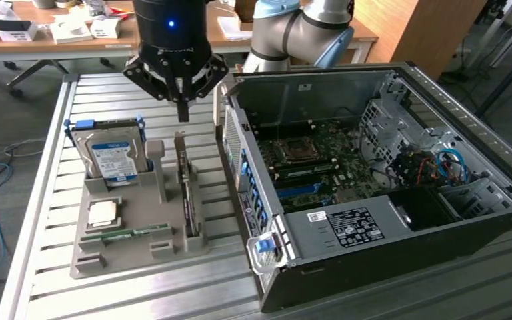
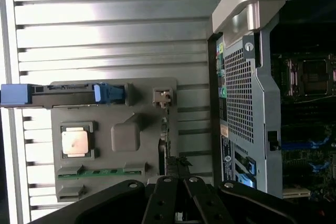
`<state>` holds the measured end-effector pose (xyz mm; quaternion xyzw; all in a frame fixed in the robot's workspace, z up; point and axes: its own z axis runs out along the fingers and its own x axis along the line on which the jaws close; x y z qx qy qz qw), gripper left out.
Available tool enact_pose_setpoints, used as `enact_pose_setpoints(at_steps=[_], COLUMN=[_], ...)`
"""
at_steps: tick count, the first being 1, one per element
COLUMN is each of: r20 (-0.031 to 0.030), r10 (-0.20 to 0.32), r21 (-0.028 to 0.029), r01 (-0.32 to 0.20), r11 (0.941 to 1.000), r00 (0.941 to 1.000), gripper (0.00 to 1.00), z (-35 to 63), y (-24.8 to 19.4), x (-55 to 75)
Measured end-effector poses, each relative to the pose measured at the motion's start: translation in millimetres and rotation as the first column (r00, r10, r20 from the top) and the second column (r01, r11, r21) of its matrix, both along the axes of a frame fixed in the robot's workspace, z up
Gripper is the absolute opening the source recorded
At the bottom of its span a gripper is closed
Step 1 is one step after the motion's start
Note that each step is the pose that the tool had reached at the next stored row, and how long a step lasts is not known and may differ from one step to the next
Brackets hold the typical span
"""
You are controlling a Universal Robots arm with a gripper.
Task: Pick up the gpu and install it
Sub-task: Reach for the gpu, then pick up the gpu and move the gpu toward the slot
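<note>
The pincer (image 1: 183, 113) is clenched on nothing, its two fingers pressed together into one dark point aimed straight down. It hangs just above the gpu (image 1: 186, 193), apart from it, over the end that carries the pale bracket (image 1: 179, 143).

In the wrist view the pincer (image 2: 177, 169) shows as black linkages cut off by the frame. Its tips cover part of the card, so the gpu (image 2: 164, 140) reads there as a thin dark line with one end hidden.

The gpu stands on its long edge in a slot of the grey holder (image 1: 123, 260), on the side nearest the computer case (image 1: 354, 280). Its lower edge is sunk in the slot and cannot be seen.

The same holder carries a hard drive (image 1: 109, 157) standing upright toward the counter's edge on the exterior view's left. A square processor chip (image 1: 103, 213) lies flat in it, and a narrow green memory stick (image 1: 136, 233) stands on its edge.

The holder rests on the slatted metal counter (image 1: 149, 293), between that edge and the case. The case lies open with its motherboard (image 1: 314, 167) exposed, and the board's slots can be told apart. The arm (image 1: 296, 30) is cut off at the top.
</note>
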<state>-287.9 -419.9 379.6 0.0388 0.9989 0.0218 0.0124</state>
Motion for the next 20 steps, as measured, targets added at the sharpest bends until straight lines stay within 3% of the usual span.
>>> enact_pose_setpoints(at_steps=[3, 6, 20], r20=[0.0, 0.0, 0.0], r10=[0.0, 0.0, 0.0], r21=[0.0, 0.0, 0.0], r01=[0.0, 0.0, 0.0], r11=[1.0, 1.0, 1.0], r00=[1.0, 1.0, 1.0], gripper=[0.11, 0.11, 0.11], z=[0.0, -0.1, -0.4], y=[-7.0, -10.1, -10.4], x=[-0.2, -1.0, -5.5])
